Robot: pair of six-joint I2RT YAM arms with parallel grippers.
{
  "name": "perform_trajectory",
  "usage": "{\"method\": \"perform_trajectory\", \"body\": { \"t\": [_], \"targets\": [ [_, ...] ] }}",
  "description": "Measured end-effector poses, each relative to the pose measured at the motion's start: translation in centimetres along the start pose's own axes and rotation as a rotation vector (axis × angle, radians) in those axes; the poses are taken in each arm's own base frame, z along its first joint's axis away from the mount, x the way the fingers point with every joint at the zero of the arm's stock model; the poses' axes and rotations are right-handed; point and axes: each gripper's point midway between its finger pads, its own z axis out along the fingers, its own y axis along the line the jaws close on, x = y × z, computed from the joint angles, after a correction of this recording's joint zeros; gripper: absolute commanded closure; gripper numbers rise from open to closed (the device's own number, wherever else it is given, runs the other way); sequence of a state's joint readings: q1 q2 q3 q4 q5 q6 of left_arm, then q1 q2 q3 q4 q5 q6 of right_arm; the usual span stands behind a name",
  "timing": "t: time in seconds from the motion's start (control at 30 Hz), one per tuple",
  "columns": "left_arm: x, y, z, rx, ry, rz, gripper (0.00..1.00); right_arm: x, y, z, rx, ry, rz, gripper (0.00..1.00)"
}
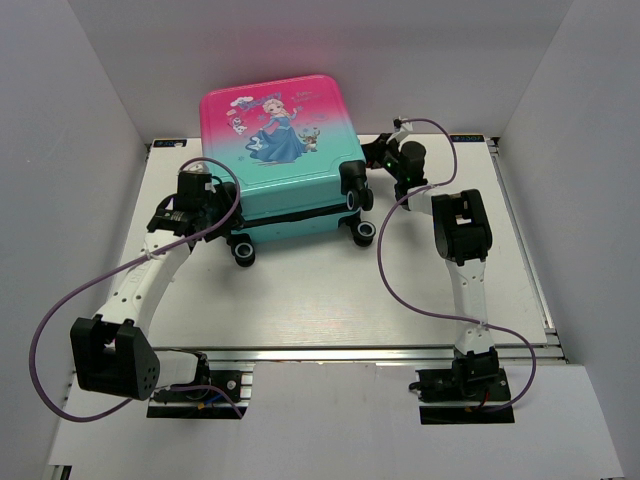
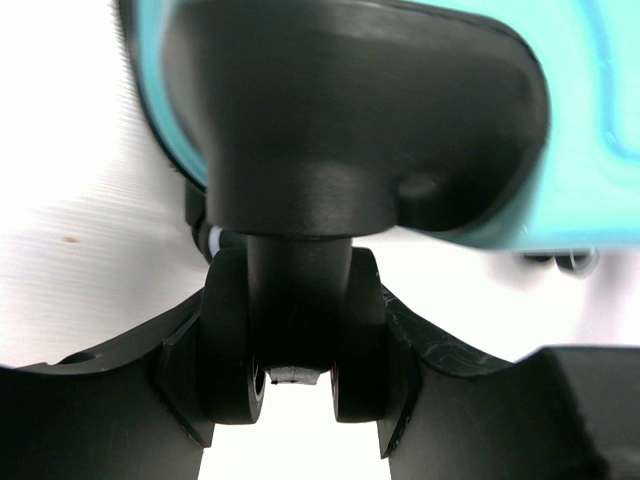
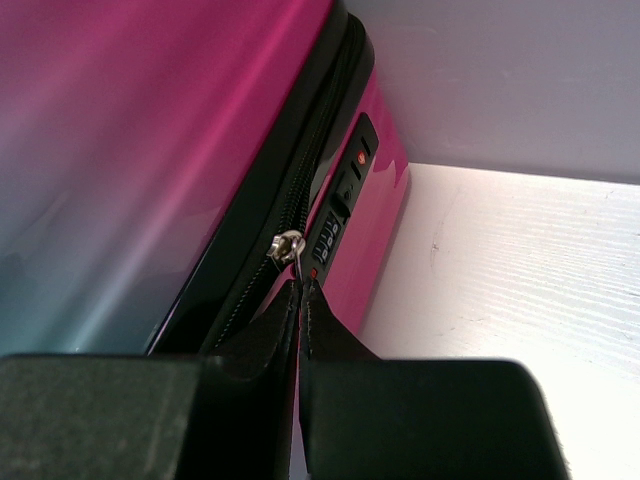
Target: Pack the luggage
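The luggage (image 1: 275, 130) lies flat and zipped at the back of the table, its pink-to-teal princess shell facing up. My left gripper (image 1: 200, 195) is at its near left corner. In the left wrist view that gripper (image 2: 295, 395) is shut on a black twin wheel (image 2: 295, 330), one finger pressed against each side, under the teal shell (image 2: 590, 120). My right gripper (image 1: 388, 155) is at the right side of the case. In the right wrist view it (image 3: 302, 292) is shut on the pull tab of the silver zipper slider (image 3: 288, 243) on the black zip of the luggage (image 3: 150, 150).
A combination lock (image 3: 335, 225) sits just beyond the slider. Three more wheels (image 1: 243, 250) (image 1: 365, 232) stick out of the near side of the case. White walls close in the white table (image 1: 330, 300) on three sides. Purple cables loop beside both arms.
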State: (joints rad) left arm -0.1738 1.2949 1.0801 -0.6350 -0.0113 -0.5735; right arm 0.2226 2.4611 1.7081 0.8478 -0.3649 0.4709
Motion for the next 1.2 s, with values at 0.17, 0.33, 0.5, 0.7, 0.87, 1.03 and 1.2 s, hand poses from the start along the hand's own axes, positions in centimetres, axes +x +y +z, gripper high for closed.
{"method": "perform_trajectory", "body": {
  "t": [0.17,0.33,0.5,0.7,0.87,1.03,1.2],
  "targets": [
    [-2.2,2.5,0.9,-0.146,-0.002,-0.052,1.0,0.5,1.4,-2.1,0.084,-0.035,-0.035,1.0],
    [-4.9,5.5,3.2,-0.25,0.018,-0.094,1.0,-1.0,4.1,-8.0,0.139,-0.07,-0.063,1.0],
    [-6.7,8.6,4.3,-0.347,0.077,-0.078,1.0,-3.2,5.6,-12.6,0.18,-0.125,-0.122,1.0],
    [-9.4,11.3,3.8,-0.378,0.112,0.017,0.47,-1.0,6.8,-12.2,0.172,-0.08,-0.157,1.0],
    [-9.7,12.5,3.2,-0.399,0.081,0.003,0.02,0.8,7.5,-11.0,0.158,-0.001,-0.175,0.95],
    [-9.8,13.2,2.5,-0.41,0.023,-0.08,0.02,-0.9,7.8,-8.5,0.138,0.001,-0.17,0.72],
    [-11.8,12.1,0.3,-0.354,-0.137,-0.141,0.02,-2.9,6.9,-4.4,0.183,0.043,-0.154,0.6]
  ]
}}
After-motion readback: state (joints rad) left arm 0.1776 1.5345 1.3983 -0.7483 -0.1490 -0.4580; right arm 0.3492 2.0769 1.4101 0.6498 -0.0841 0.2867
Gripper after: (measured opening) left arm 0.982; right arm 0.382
